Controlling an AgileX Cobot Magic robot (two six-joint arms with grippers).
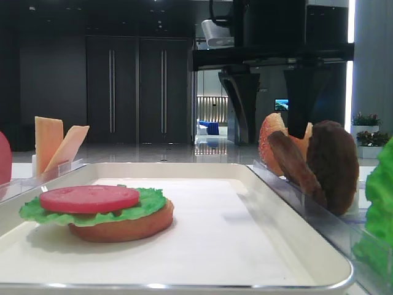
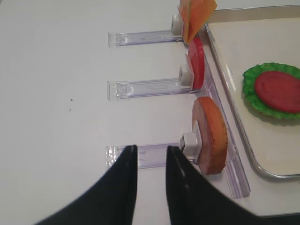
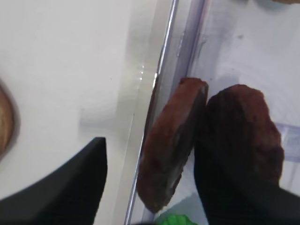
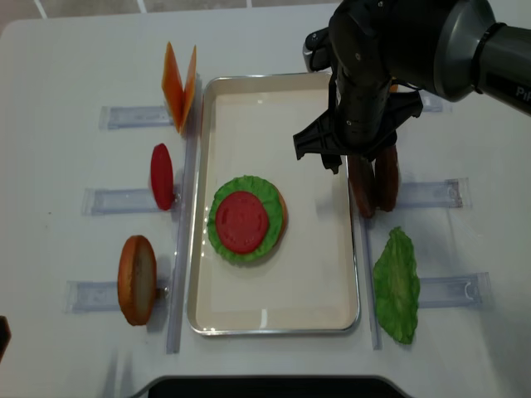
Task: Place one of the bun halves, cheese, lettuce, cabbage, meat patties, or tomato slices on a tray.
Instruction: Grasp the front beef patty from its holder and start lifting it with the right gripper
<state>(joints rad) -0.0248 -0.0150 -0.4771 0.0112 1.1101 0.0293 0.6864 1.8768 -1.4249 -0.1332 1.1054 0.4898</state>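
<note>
On the cream tray (image 4: 274,329) lies a stack: a bun half (image 1: 123,227), a lettuce leaf (image 1: 147,206) and a tomato slice (image 4: 241,220) on top. Two dark meat patties (image 4: 361,186) stand on edge in a clear rack just right of the tray. My right gripper (image 3: 150,154) hangs over them, open, and the nearer patty (image 3: 171,145) is between its black fingers (image 3: 61,187). No finger visibly presses on that patty. The other patty (image 3: 243,126) stands beside it. My left gripper (image 2: 151,150) hovers off to the side of the racks left of the tray, fingers close together and holding nothing.
Left of the tray, clear racks hold a bun half (image 2: 213,136), a tomato slice (image 2: 197,65) and cheese slices (image 4: 180,76). On the right, a lettuce leaf (image 4: 397,286) stands in a rack, and another bun half (image 1: 273,135) stands behind the patties.
</note>
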